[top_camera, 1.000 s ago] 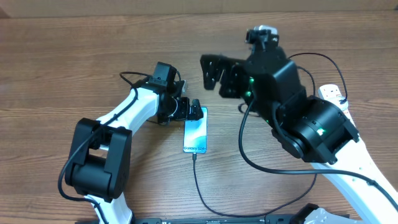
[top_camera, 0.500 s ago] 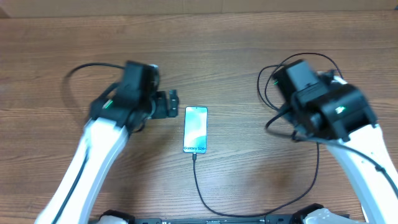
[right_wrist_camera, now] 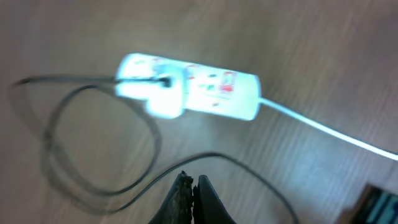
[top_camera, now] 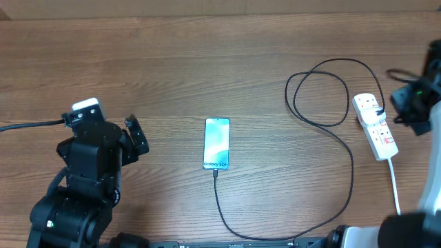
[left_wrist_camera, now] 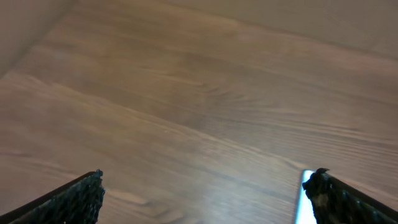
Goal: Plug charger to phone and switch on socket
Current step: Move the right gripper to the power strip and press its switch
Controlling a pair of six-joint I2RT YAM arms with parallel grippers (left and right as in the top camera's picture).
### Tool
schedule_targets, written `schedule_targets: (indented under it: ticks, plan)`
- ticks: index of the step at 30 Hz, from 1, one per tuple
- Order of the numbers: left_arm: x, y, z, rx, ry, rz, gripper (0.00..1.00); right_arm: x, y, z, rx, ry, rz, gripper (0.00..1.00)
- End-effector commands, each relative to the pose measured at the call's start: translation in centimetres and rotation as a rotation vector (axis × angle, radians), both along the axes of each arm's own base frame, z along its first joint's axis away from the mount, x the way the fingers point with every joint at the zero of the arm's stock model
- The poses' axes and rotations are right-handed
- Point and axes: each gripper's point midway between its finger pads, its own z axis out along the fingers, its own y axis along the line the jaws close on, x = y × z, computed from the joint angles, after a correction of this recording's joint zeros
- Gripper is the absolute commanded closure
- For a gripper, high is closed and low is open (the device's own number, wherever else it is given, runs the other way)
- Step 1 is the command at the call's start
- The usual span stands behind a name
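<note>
The phone lies flat mid-table, its blue screen lit. The charger, a thin black cable, meets the phone's bottom edge, runs down and right, loops at the back and ends at the white socket. My left gripper is open and empty, well left of the phone. In its wrist view the left gripper spans bare wood, with the phone edge beside the right finger. My right gripper is shut on nothing, hovering above the charger near the socket.
The socket's white lead trails toward the front right edge. My right arm sits at the right border beside the socket. My left arm's bulk fills the front left corner. A pale wall runs along the table's back.
Both arms have drawn back from the phone, the left to the front left and the right to the right edge. The right gripper has gone from open to shut.
</note>
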Motion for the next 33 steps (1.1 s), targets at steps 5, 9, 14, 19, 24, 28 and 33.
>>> schedule_targets:
  ticks: [5, 9, 14, 19, 24, 28, 33]
  plan:
    - [0.3, 1.1, -0.3, 0.039, 0.013, 0.067, 0.0, 2.1, -3.2, -5.9, 0.188, 0.042, 0.112, 0.96]
    - [0.8, 0.9, -0.8, 0.045, 0.035, 0.065, 0.0, 2.5, -3.9, -10.2, 0.24, 0.136, 0.122, 0.96]
    - [1.1, 0.8, -1.8, 0.059, 0.085, 0.063, 0.0, 3.3, -4.4, -13.3, 0.266, 0.174, 0.122, 0.96]
    - [1.4, 0.7, -2.9, 0.076, 0.136, 0.062, 0.0, 4.2, -4.9, -14.4, 0.258, 0.162, 0.124, 0.96]
    - [1.9, 0.4, -3.6, 0.079, 0.167, 0.056, 0.01, 5.0, -5.4, -15.3, 0.246, 0.144, 0.125, 0.96]
    - [1.9, 0.4, -3.7, 0.08, 0.17, 0.056, 0.0, 5.1, -5.4, -15.9, 0.25, 0.152, 0.131, 0.96]
    - [1.9, 0.4, -3.7, 0.08, 0.17, 0.056, 0.0, 5.3, -5.1, -17.0, 0.279, 0.159, 0.143, 0.96]
